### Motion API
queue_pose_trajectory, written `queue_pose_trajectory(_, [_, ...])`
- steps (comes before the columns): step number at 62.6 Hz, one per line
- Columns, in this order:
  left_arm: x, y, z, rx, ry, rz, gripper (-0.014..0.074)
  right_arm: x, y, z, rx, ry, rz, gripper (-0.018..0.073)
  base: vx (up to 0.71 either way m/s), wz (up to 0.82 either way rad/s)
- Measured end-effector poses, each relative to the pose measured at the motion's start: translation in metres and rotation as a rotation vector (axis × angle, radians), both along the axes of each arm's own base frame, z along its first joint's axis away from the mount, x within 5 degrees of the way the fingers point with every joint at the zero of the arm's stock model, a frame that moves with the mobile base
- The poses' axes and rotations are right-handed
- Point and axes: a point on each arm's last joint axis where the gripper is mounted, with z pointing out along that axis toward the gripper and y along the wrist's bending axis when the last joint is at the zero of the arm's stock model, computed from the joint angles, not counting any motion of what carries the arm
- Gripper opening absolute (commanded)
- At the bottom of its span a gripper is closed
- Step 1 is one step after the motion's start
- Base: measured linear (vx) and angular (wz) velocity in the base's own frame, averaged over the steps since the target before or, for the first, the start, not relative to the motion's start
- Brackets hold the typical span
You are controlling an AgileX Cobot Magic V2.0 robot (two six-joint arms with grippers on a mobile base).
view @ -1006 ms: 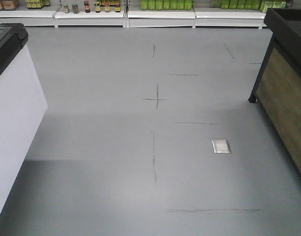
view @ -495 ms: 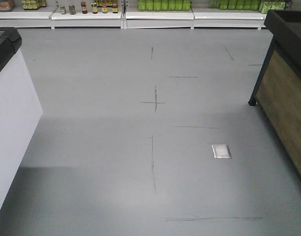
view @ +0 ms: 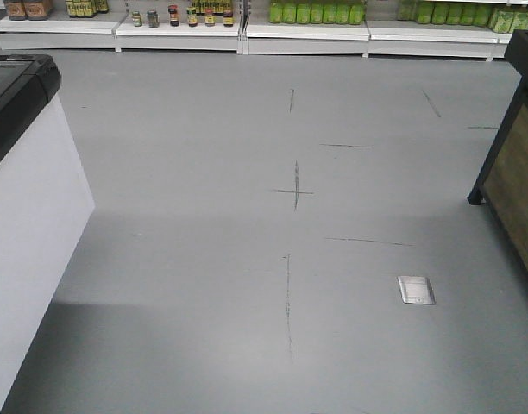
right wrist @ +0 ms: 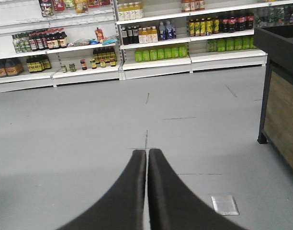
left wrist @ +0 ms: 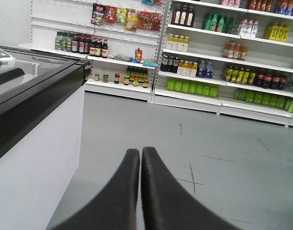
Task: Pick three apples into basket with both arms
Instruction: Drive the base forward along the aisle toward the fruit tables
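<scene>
— Supermarket floor (view: 204, 285) is filling the front view. Stocked shelves (view: 307, 30) are running along the back, a white chest freezer (view: 31, 198) is sitting left, and a wood-panelled stand (view: 516, 194) is poking in right. Apples, basket?
— Not showing in any view. Nothing to pick yet; I'm reading this as base transit.
— Fingers?
— Left fingers (left wrist: 122, 191) are pressing together, empty. Right fingers (right wrist: 132, 191) are doing the same, carrying nothing.
— Risks?
— Freezer corner is sitting near on the left. If the base is swinging that way, the left arm could be clipping it. The metal floor plate (view: 416, 290) is lying ahead-right, so a wheel riding over it could be jolting the arms. Clenched fingers are also needing to open before any grasp, or they'll be knocking an apple away.
— Versus half a second ago?
— Cross mark (view: 296, 191), plate and shelves are all sliding right and down in frame. The stand is dropping mostly out at the right edge and the freezer is taking more of the left. Looks like the base is yawing left.
</scene>
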Motion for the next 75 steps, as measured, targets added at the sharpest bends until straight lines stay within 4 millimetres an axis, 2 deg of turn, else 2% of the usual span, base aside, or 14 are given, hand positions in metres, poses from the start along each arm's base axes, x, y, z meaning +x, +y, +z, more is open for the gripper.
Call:
queue_pose_trajectory(39, [0.0, 0.0, 0.0, 0.0, 0.0, 0.0, -0.0006, 0.0, 0.0, 0.0, 0.0, 0.0, 0.0, -0.0004, 0.22, -0.08])
queue_pose_trajectory(75, [0.0, 0.0, 0.0, 0.0, 0.0, 0.0, -0.0006, 0.0, 0.0, 0.0, 0.0, 0.0, 0.0, -0.0004, 0.26, -0.27])
